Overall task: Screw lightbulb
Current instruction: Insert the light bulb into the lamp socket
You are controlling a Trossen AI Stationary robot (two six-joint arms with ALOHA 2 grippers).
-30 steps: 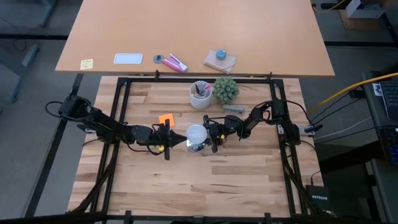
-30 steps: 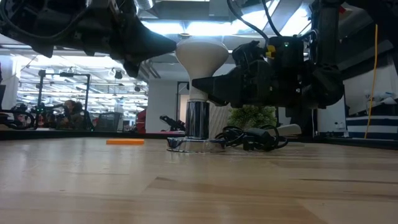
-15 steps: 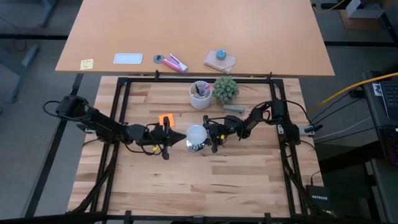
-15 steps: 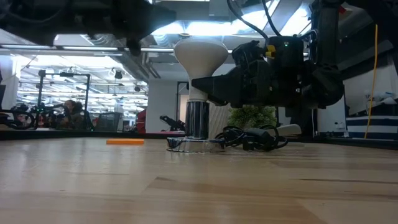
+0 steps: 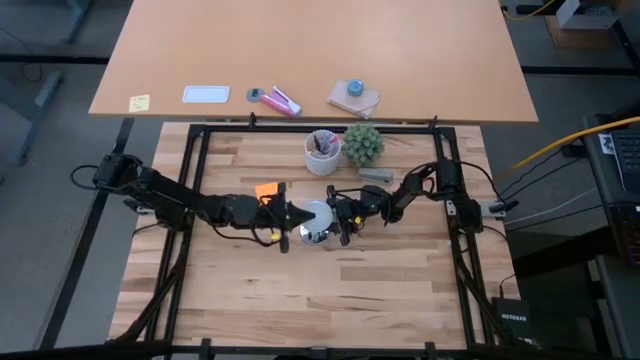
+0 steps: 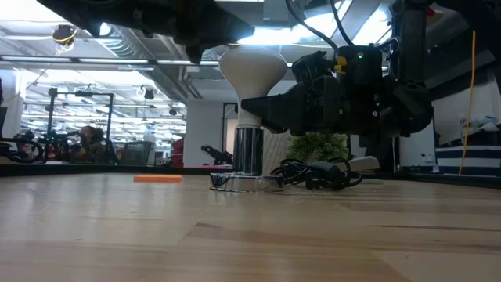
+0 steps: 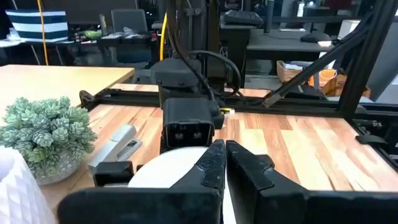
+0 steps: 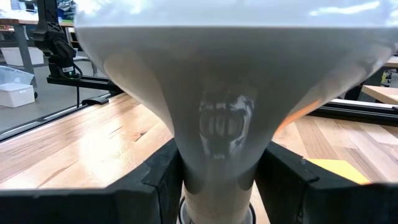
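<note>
At tabletop (image 5: 300,300) centre, lightbulb (image 5: 316,214) upright in metal socket (image 6: 249,150). Right gripper (image 5: 338,221) fingers (image 8: 287,180) clasp bulb neck, one each side. Left gripper (image 5: 296,214) above dome, fingers (image 7: 214,163) pressed together, empty (touching glass or not: cannot tell). Risk: left arm nudging dome could tilt bulb, cross-thread base.
</note>
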